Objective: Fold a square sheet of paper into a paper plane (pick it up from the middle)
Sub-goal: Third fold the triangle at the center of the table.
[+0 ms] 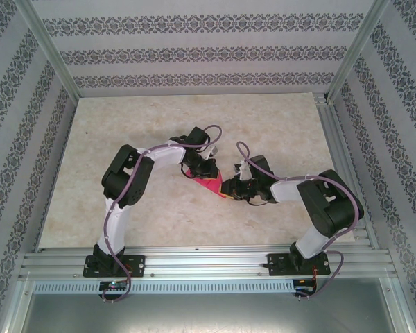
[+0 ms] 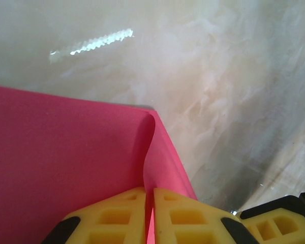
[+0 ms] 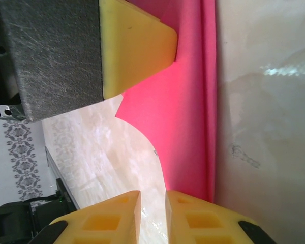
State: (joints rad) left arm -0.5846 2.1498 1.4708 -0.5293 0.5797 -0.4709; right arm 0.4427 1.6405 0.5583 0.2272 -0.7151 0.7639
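Observation:
The square sheet of paper (image 1: 211, 184) is magenta-pink and lies creased at the table's middle, between both arms. In the left wrist view the sheet (image 2: 66, 168) rises in a fold whose ridge runs into my left gripper (image 2: 149, 203), which is shut on it. In the right wrist view the sheet (image 3: 188, 117) bends up with a doubled strip along its right edge. My right gripper (image 3: 152, 195) stands slightly open over bare table, its right finger (image 3: 203, 218) at the sheet's corner. The left gripper's yellow fingertip (image 3: 137, 46) presses on the paper further off. A paper plane is out of view.
The marble-patterned tabletop (image 1: 194, 125) is ringed by patterned walls and an aluminium frame (image 1: 194, 260) at the near edge. Both grippers (image 1: 197, 168) (image 1: 232, 187) sit close together over the paper. The right gripper's finger (image 2: 279, 223) shows beside the left one.

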